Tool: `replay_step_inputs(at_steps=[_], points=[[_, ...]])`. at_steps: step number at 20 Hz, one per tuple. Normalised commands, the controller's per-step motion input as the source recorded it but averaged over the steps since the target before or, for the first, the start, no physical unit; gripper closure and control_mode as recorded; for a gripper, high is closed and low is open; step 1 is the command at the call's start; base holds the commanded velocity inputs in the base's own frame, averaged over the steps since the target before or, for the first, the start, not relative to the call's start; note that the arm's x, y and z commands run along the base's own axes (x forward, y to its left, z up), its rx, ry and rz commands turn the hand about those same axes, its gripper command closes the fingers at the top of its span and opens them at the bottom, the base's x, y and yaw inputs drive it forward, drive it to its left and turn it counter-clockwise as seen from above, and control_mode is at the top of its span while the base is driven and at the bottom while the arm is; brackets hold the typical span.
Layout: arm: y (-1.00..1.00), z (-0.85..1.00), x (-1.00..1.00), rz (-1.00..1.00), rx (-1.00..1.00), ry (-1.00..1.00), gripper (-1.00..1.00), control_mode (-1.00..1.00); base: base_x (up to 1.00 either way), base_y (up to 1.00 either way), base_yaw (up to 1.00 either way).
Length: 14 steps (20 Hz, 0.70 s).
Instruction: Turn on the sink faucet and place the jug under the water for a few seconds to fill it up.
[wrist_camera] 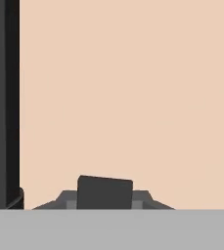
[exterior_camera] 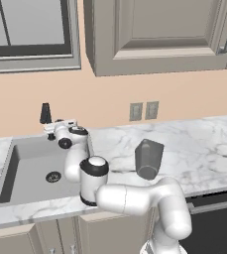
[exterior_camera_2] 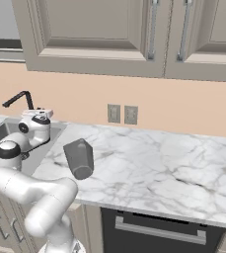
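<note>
Barely started: the robot's two-finger gripper (exterior_camera: 52,130) sits right by the slim matte black faucet (exterior_camera_2: 19,99) behind the grey rectangular sink (exterior_camera: 28,168), jaws' state unclear, no water running, while the dark grey faceted jug (exterior_camera: 148,158) waits on the white marble tabletop (exterior_camera_2: 164,168) right of that sink.

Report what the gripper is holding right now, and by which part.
Nothing is held. The gripper is up at the sink faucet behind the sink, while the jug stands alone on the marble counter, untouched.
</note>
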Motion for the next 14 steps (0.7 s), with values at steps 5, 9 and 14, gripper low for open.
replay_step_inputs(at_steps=[5, 9, 14], points=[[-0.28, 0.0, -0.02, -0.12, 0.11, 0.0, 1.0, -1.0, 0.0, 0.0, 0.0], [-0.49, -0.03, -0.04, -0.14, 0.21, 0.0, 1.0, -1.0, 0.0, 0.0, 0.0], [-0.48, -0.05, -0.07, -0.12, 0.22, 0.0, 1.0, -1.0, 0.0, 0.0, 0.0]])
